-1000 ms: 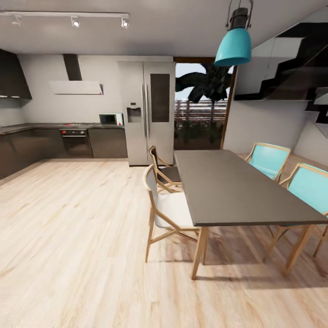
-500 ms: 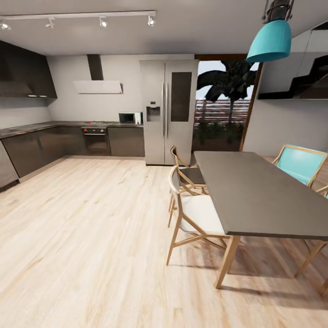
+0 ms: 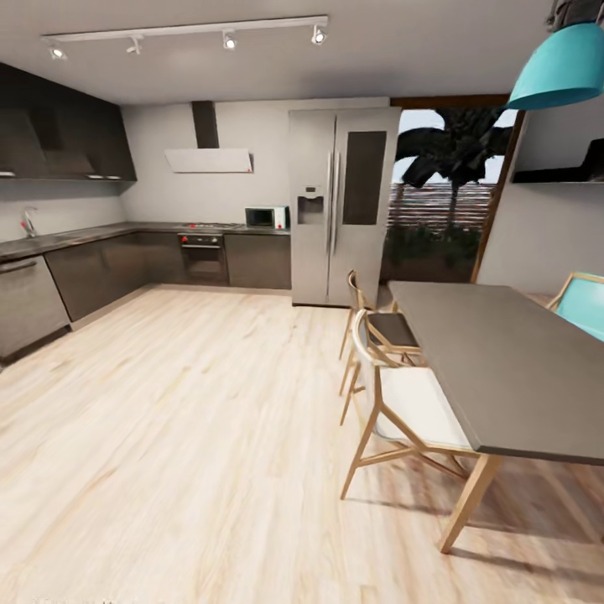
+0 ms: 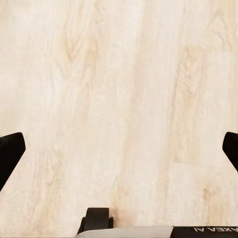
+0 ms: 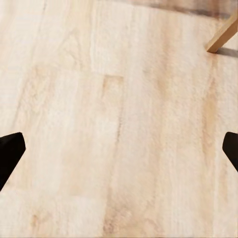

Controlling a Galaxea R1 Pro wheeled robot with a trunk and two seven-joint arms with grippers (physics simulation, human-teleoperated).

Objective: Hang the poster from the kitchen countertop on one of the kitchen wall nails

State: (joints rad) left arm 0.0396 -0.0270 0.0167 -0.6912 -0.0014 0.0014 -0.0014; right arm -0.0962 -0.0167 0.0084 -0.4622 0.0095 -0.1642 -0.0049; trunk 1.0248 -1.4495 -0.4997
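Observation:
The kitchen countertop [image 3: 77,236] runs as a grey slab along the left wall and round the far corner, with a chrome tap [image 3: 28,221] at its left end. The poster and the wall nails are out of view. In the left wrist view my left gripper [image 4: 119,153] hangs open over the pale wood floor, its black fingertips [image 4: 10,153] far apart with nothing between them. My right gripper [image 5: 119,153] is open over the floor as well, empty, with a table leg [image 5: 222,35] beyond it.
A steel fridge [image 3: 342,205] stands at the back, with an oven [image 3: 202,256] and a microwave [image 3: 267,217] to its left. The dark dining table [image 3: 503,369] and wooden chairs [image 3: 403,403] fill the right. A wide stretch of wood floor [image 3: 184,419] leads to the counters.
The camera has swung left, so the whole picture has slid right. The left counter with its tap has come into view, and the table and teal chairs have slipped toward the right edge.

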